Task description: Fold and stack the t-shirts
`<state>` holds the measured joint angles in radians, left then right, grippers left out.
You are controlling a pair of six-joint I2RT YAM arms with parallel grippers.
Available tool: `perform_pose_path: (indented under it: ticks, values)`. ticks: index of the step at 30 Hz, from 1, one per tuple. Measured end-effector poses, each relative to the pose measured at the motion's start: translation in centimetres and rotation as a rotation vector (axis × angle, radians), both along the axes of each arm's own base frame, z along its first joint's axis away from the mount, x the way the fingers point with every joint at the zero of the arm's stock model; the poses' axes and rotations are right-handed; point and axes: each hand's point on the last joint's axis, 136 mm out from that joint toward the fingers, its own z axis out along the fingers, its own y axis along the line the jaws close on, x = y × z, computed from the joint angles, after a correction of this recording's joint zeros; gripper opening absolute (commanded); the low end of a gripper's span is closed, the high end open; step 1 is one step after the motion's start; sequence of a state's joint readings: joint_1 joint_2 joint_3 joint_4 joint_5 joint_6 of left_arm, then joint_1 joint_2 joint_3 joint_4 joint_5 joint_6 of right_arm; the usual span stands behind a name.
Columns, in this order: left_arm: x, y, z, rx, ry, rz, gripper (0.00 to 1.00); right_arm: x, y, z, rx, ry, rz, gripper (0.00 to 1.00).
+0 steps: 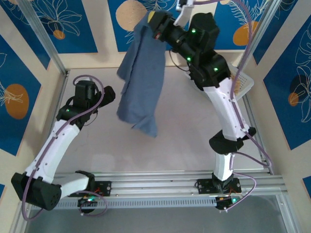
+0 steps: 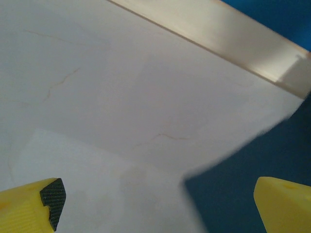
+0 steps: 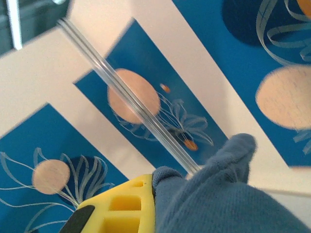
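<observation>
Right end effector (image 1: 156, 30) pinching slate-blue t-shirt (image 1: 142, 82), hanging beneath | left end effector (image 2: 155, 199) spread

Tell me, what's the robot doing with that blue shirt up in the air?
The right gripper is pinching a slate-blue t-shirt by one end and holding it up high, so it dangles crumpled over the table. The left gripper is open and empty, well above the table. Nothing is folded yet.

Pale table (image 1: 184, 141), white basket (image 1: 244, 81) far right
</observation>
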<state>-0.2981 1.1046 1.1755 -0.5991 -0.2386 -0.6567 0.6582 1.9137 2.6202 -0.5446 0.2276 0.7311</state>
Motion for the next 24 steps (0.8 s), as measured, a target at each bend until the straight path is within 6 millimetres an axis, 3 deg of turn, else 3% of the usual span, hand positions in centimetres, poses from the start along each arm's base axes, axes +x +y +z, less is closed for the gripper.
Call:
perform_pose_path:
  ticks: [4,8,12,15,18,21,24]
  values:
    - [-1.1,0.8,0.6,0.005,-0.013,0.025,0.99,3.3,0.3,-7.6,-0.07,0.208,-0.023,0.0]
    - [-2.2,1.2,-0.2,0.006,0.009,0.034,0.92,5.7,-1.2,-17.9,-0.167,0.478,-0.083,0.0]
    - [-2.7,-0.5,-2.8,-0.034,0.085,-0.052,0.91,5.4,-4.7,-30.6,-0.272,0.81,-0.156,0.0]
    - [-2.9,-3.0,-6.2,-0.089,0.19,-0.155,0.92,3.7,-7.6,-37.8,-0.333,0.996,-0.207,0.0]
    - [-4.1,-5.8,-10.9,-0.131,0.343,-0.237,0.96,1.9,-9.5,-40.9,-0.37,1.094,-0.236,0.0]
    - [-5.8,-8.1,-15.3,-0.177,0.492,-0.258,0.98,1.1,-10.1,-40.5,-0.372,1.1,-0.239,0.0]
    - [-6.5,-8.7,-18.6,-0.233,0.586,-0.186,0.98,0.6,-10.5,-39.1,-0.362,1.075,-0.237,0.0]
